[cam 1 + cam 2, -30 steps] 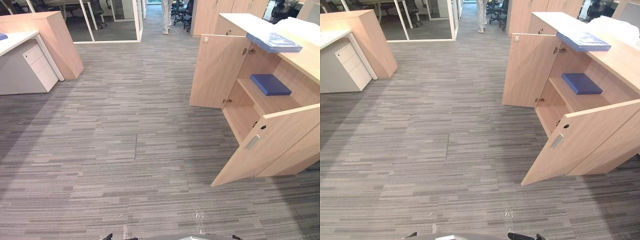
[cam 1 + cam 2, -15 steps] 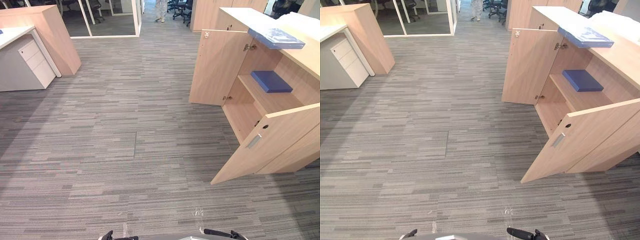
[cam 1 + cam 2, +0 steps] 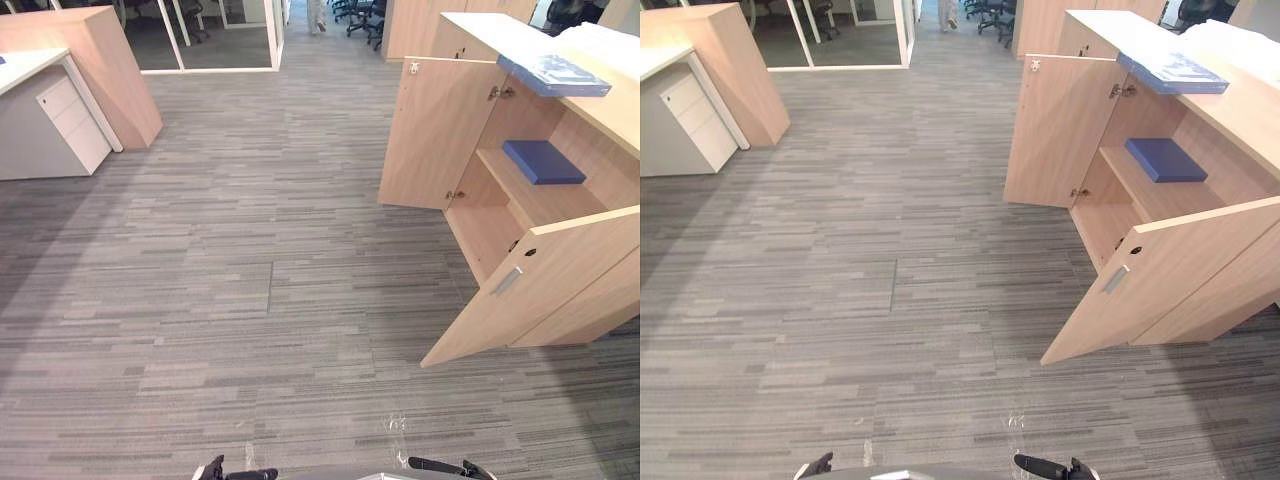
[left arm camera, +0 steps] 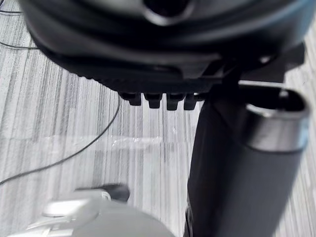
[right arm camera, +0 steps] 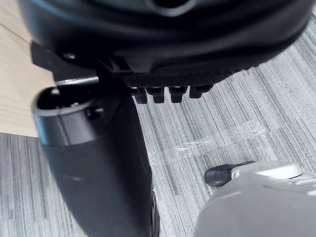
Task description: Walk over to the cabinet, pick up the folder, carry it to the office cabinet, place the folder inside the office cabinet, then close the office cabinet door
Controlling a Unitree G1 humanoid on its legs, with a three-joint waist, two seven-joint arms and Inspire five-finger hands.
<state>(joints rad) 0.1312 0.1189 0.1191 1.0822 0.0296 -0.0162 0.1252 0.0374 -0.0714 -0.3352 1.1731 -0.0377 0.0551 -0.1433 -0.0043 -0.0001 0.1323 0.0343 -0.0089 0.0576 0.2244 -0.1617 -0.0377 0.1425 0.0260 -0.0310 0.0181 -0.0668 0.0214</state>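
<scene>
Office, grey carpet [image 3: 250, 250]. Cabinet [image 3: 610, 125] at right, both doors [image 3: 435, 135] open. Dark blue folder [image 3: 543, 161] flat on inner shelf [image 3: 522, 198]. Paler folder [image 3: 555, 75] on cabinet top, at front edge. Left hand [image 4: 163, 59], right hand [image 5: 163, 54]: fingers relaxed, empty, above carpet.

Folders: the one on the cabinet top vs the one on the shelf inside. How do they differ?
Place: the top folder lies on top of the cabinet; the shelf folder lies inside it, on the shelf.
Colour: the top folder is lighter blue with a sheen; the shelf folder is plain dark blue.
Pose: the top folder juts past the cabinet's front edge; the shelf folder sits fully on the shelf.
Shared: both are blue and lie flat.
</scene>
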